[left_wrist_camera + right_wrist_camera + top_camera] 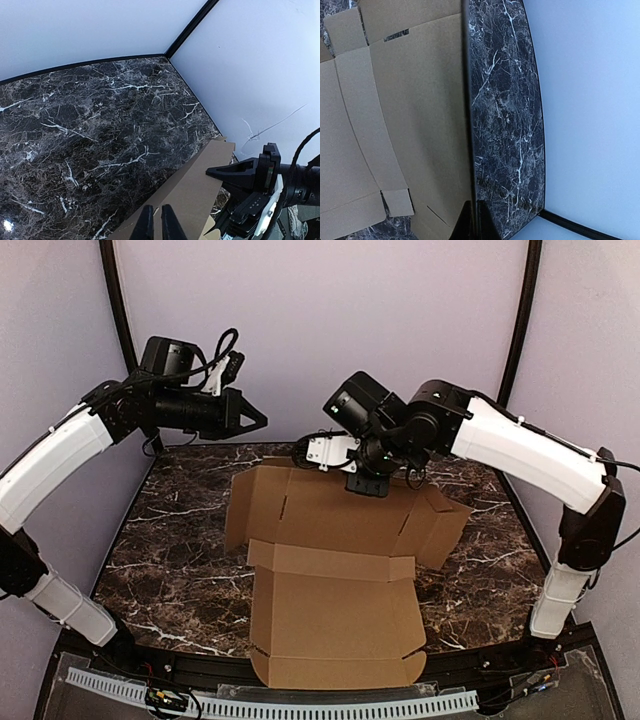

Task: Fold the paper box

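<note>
Paper box point(335, 615) lay centre of table point(170, 540), far panel raised. Right gripper point(362, 484) pinched that panel's far edge tight. Left gripper point(258, 421) hung far left, fingers practically together, empty.

Plain brown corrugated paper box point(335, 625), unprinted and not yet a box at all: it's a die-cut sheet spread open down the middle of the table point(170, 540). The big near panel lies flat and reaches the near edge. Past a creased strip, the far section, with its left and right side flaps, tilts up off the surface.
</note>
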Controlling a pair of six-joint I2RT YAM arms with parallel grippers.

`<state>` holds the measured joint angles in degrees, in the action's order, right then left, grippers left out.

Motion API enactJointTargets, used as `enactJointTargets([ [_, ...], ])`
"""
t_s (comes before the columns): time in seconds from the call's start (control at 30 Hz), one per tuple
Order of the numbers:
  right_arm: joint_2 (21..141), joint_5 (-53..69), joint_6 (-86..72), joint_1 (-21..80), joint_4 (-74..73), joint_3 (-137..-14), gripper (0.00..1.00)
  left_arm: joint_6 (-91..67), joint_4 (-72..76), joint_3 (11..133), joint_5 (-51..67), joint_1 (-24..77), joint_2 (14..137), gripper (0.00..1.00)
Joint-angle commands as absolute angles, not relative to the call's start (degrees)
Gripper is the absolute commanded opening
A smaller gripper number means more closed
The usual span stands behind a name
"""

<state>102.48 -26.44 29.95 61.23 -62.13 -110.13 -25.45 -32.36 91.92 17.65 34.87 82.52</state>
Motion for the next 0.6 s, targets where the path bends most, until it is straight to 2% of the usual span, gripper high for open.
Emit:
enactJointTargets([
  [0.0,102.4,-23.7,27.1,60.1,-62.3,-113.4,0.0,-21.7,-38.7,93.4,19.8,34.7,83.5,0.06],
  [0.17,103.5,-20.0,24.7,58.3,-65.9,-118.5,0.0,-18.4,-42.7,93.0,21.0,34.5,82.7,0.05],
  [0.33,102.4,-16.1,20.8,55.5,-65.6,-117.2,0.0,-15.8,-46.1,93.1,18.0,34.4,80.0,0.04],
  [0.57,102.4,-7.7,16.2,51.5,-65.7,-117.2,0.0,-13.2,-51.2,96.6,6.5,34.3,76.3,0.1],
])
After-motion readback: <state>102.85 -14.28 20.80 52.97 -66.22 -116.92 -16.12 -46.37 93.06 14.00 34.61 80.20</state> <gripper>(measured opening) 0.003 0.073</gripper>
